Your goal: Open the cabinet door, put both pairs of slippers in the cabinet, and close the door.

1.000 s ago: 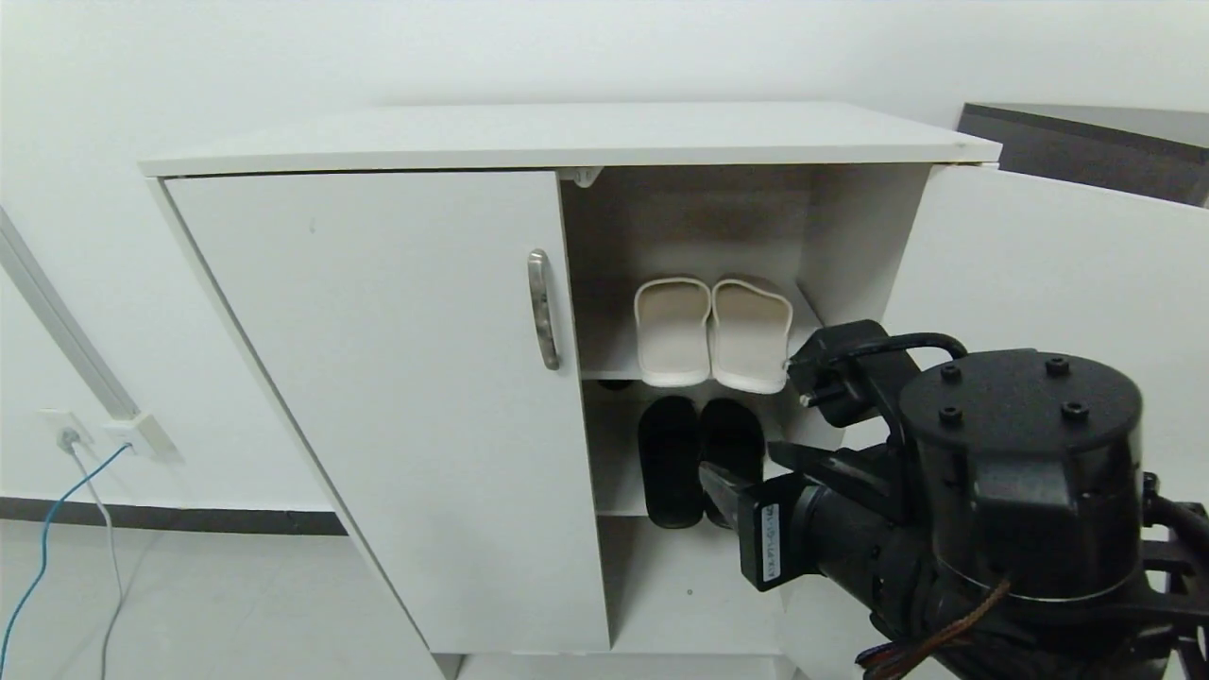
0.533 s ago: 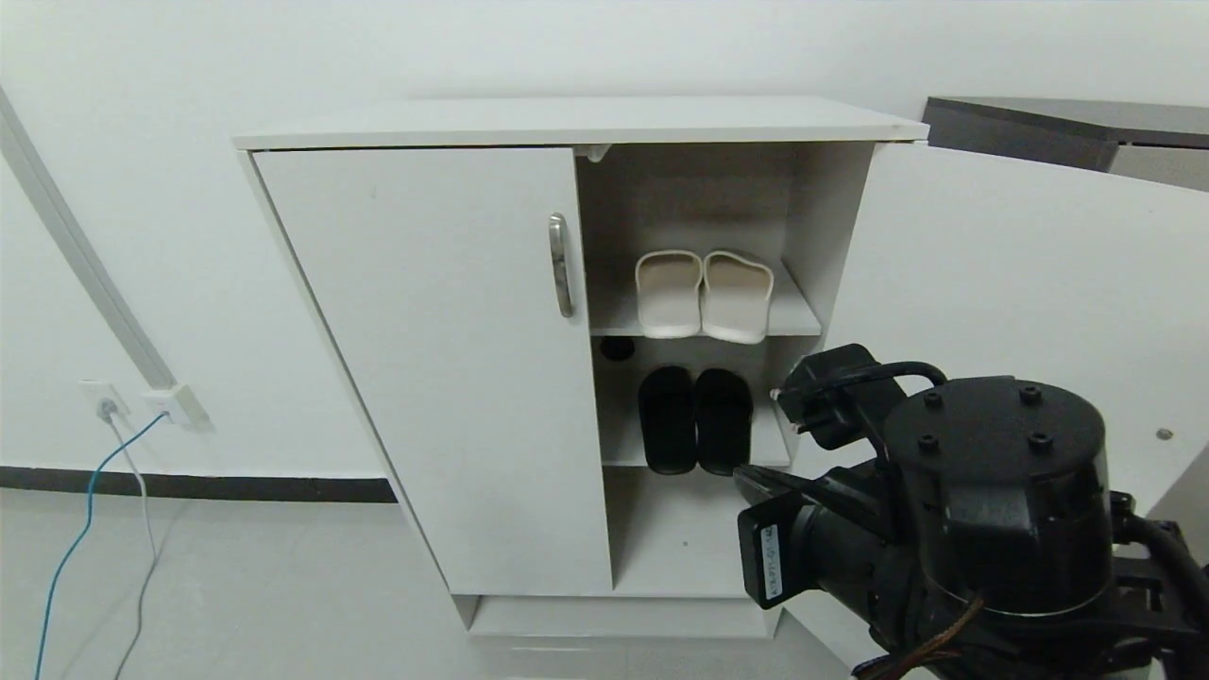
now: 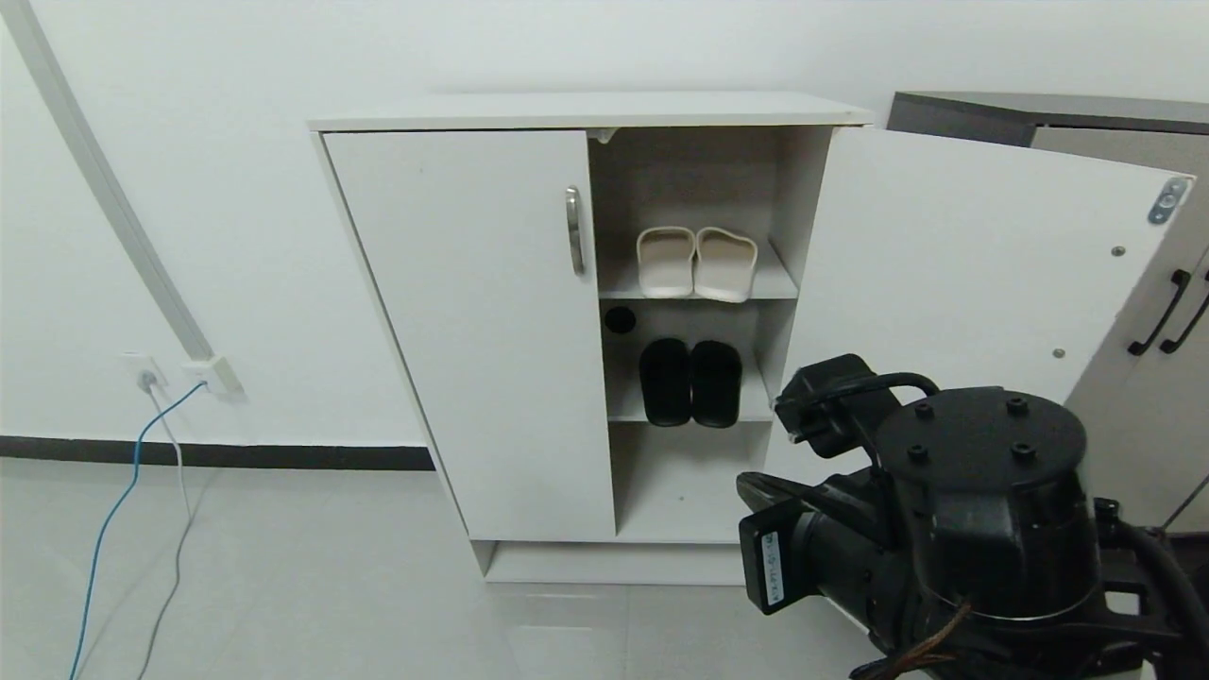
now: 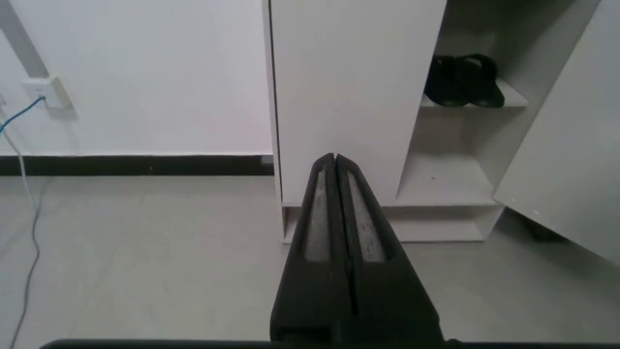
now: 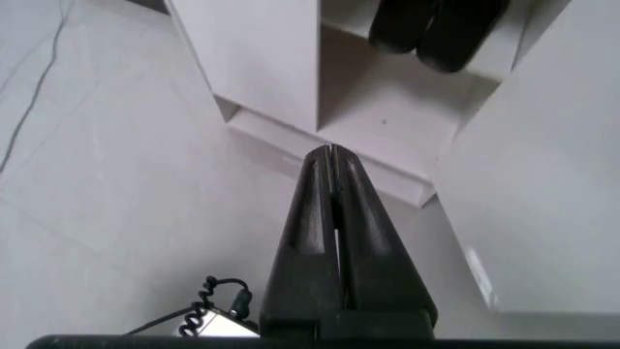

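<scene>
Two pairs shelved, cream slippers [image 3: 697, 263] above black slippers [image 3: 690, 382], white cabinet door [image 3: 945, 264] open, my left hand [image 4: 334, 163] and right hand [image 5: 332, 152] both shut.

On the left, a blue cable [image 3: 107, 522] and a thin grey cable [image 3: 184, 491] hang from white wall sockets [image 3: 218, 375] below a slanting grey wall duct [image 3: 104, 179]. A black skirting strip [image 3: 283, 457] lines the wall's foot. At far right stands a grey cupboard [image 3: 1138, 425] with black handles [image 3: 1160, 314].

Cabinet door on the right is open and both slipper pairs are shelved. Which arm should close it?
Right, likely. The open door hangs on the robot's right, and the right gripper, shut and empty, sits near its lower part. The left gripper faces the closed door.
</scene>
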Robot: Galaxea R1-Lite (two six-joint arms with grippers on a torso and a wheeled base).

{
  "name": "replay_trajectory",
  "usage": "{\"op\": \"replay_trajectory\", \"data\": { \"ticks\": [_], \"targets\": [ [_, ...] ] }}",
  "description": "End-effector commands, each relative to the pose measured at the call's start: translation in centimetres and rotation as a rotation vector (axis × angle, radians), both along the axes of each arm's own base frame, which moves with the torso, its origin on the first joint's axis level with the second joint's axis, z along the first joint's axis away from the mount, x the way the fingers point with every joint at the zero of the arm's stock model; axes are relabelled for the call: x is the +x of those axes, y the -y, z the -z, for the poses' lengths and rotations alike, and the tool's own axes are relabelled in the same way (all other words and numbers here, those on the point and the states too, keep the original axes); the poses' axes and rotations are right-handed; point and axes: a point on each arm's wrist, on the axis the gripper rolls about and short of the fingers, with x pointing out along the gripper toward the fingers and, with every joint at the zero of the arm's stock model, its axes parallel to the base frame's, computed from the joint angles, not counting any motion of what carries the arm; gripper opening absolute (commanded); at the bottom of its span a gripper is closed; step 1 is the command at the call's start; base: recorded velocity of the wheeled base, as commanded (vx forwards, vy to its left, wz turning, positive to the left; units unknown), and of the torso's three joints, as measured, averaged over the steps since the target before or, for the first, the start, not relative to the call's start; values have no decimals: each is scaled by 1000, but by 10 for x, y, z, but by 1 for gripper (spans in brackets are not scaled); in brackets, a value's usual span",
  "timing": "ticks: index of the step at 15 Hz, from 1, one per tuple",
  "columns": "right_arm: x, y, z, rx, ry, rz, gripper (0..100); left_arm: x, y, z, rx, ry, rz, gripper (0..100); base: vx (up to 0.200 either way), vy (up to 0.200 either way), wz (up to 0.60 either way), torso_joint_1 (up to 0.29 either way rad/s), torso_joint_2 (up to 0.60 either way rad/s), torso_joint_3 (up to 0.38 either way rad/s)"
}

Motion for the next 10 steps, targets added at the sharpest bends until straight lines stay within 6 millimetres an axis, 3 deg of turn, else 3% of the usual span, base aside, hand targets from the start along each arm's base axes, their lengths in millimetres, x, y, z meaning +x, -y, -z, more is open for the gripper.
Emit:
{"op": "replay_trajectory", "data": {
  "ticks": [1, 10],
  "targets": [
    [1, -2, 3, -11, -6, 0, 0, 0, 0, 0, -1, -1, -1, 0, 0, 0, 0, 0, 0, 0],
    [2, -1, 10, -31, -18, 2, 0, 0, 0, 0, -4, -1, -3, 0, 0, 0, 0, 0, 0, 0]
  ]
}}
